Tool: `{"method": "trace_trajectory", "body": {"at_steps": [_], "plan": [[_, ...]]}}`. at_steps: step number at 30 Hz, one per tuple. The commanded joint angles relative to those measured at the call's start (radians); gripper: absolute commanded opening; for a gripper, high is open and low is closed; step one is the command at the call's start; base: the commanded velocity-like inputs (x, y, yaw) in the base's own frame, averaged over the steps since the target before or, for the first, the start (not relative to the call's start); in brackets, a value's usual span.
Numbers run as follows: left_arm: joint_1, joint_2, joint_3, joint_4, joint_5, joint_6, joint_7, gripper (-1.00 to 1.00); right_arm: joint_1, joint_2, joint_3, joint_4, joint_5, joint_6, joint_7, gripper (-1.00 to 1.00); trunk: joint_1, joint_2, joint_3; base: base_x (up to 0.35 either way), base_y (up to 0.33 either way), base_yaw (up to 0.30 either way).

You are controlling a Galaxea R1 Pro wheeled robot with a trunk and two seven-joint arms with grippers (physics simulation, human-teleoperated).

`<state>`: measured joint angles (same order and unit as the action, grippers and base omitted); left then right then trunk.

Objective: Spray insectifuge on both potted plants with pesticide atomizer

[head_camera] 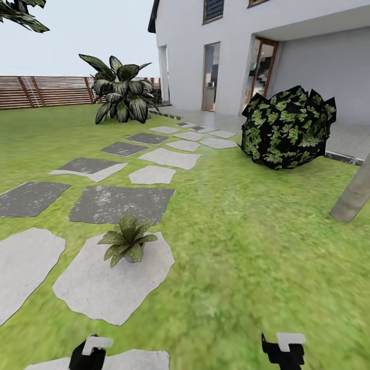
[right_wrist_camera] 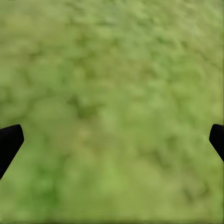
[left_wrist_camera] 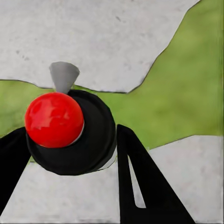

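Left gripper [left_wrist_camera: 70, 154] pinches pesticide atomizer [left_wrist_camera: 70, 133]: black body, red ball top, grey nozzle, over pale paver [left_wrist_camera: 93, 42] and lawn [left_wrist_camera: 186, 93]. Right gripper [right_wrist_camera: 112, 140] fingers spread wide over grass, nothing between. One potted plant [head_camera: 127, 240] sits on near pale paver, left of centre. Dark bush [head_camera: 288, 128] far right near house [head_camera: 267, 51].

We see green grass [head_camera: 267, 246] with flat grey stones [head_camera: 121, 203]. A white house [head_camera: 288, 46] stands behind a round dark bush [head_camera: 288, 128]. A brown wooden fence [head_camera: 41, 91] runs far off under pale sky.
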<state>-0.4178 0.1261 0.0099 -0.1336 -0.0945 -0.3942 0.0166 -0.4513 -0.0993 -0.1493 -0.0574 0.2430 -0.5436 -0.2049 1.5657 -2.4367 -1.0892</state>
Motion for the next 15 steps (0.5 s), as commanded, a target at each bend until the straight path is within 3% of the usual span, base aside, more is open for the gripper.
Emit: {"method": "trace_trajectory", "body": {"at_steps": [1, 3, 9, 15], "plan": [[0.005, -0.002, 0.002, 0.003, 0.002, -0.005, 0.001, -1.0, 0.0, 0.002, -0.007, 0.0, 0.01, -0.003, -0.004, 1.0, 0.0, 0.0, -0.001, 0.0, 0.0, 0.0], [0.015, -0.005, 0.002, 0.007, 0.032, -0.008, -0.002, -1.0, 0.0, 0.006, -0.007, -0.005, 0.007, -0.006, -0.004, 1.0, 0.0, 0.0, -0.001, 0.0, 0.0, 0.0], [0.017, -0.009, 0.001, 0.012, 0.039, -0.008, -0.006, -1.0, 0.0, 0.009, -0.007, 0.0, 0.005, -0.006, -0.003, 1.0, 0.0, 0.0, -0.001, 0.0, 0.0, -0.007], [0.017, -0.018, 0.0, 0.012, 0.04, -0.007, -0.007, -1.0, 0.0, 0.01, -0.009, 0.003, -0.018, -0.006, -0.002, 1.0, 0.0, 0.0, 0.001, 0.0, 0.0, -0.206]]}}
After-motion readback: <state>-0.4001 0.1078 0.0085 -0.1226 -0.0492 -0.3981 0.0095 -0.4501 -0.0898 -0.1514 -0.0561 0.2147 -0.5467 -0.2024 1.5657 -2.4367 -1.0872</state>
